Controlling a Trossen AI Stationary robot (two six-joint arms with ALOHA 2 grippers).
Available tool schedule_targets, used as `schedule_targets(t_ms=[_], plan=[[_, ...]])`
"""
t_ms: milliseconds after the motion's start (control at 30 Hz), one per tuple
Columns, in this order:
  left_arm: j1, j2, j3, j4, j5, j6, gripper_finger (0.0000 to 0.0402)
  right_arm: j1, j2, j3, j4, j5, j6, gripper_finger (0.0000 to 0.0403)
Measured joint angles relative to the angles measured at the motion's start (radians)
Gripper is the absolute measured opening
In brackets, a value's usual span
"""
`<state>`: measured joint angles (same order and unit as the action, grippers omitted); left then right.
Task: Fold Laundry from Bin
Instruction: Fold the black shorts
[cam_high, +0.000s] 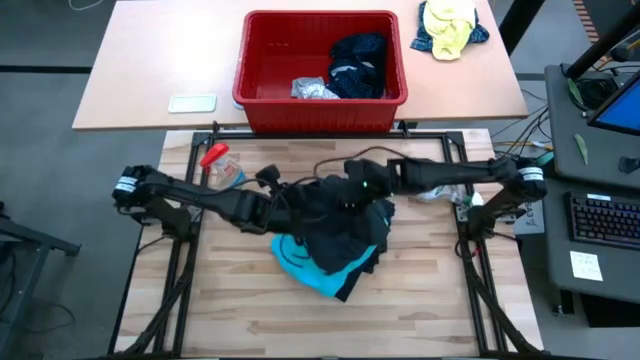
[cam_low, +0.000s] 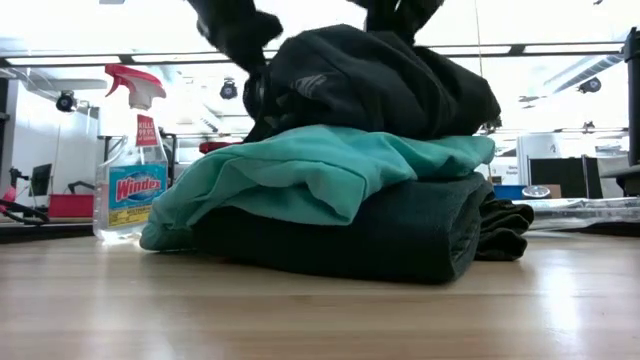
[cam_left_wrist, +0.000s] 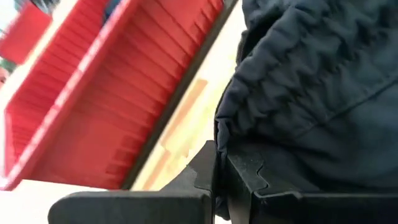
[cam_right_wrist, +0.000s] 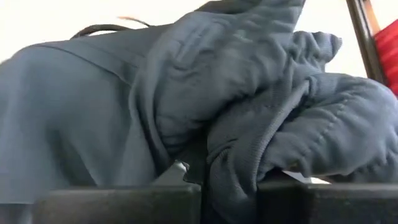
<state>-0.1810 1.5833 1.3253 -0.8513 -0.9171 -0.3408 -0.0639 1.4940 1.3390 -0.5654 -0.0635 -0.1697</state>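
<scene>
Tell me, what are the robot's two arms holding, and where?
Both hold the black garment on top of the pile. The left tool pinches its edge; the right tool pinches a bunched fold.

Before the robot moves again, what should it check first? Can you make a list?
1. Left gripper shut on the black garment: ok.
2. Right gripper shut on the same garment: ok.
3. Black garment sits on top of the turquoise garment: ok.
4. Stack under it is neat: not ok, the turquoise one sticks out.
5. Spray bottle stands apart from the pile: ok.
6. Bin emptied: not ok, clothes remain.
</scene>
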Motion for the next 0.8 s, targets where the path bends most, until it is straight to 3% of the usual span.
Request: schedule_targets(t_ms=[300, 500, 800], plan=[[0.047, 0.002, -0.055, 0.025, 0.051, -0.019, 0.0000, -0.076, 0.001, -0.035, 0.027, -0.049, 0.065, 0.0075], [0.047, 0.002, -0.059, 0.046, 0.072, -0.071, 0.0001, -0.085, 0.000, -0.035, 0.024, -0.044, 0.179, 0.0128], [0.047, 0.002, -0.059, 0.018, 0.097, -0.091, 0.0049, -0.127, -0.015, 0.042, -0.049, -0.041, 0.230, 0.0199]])
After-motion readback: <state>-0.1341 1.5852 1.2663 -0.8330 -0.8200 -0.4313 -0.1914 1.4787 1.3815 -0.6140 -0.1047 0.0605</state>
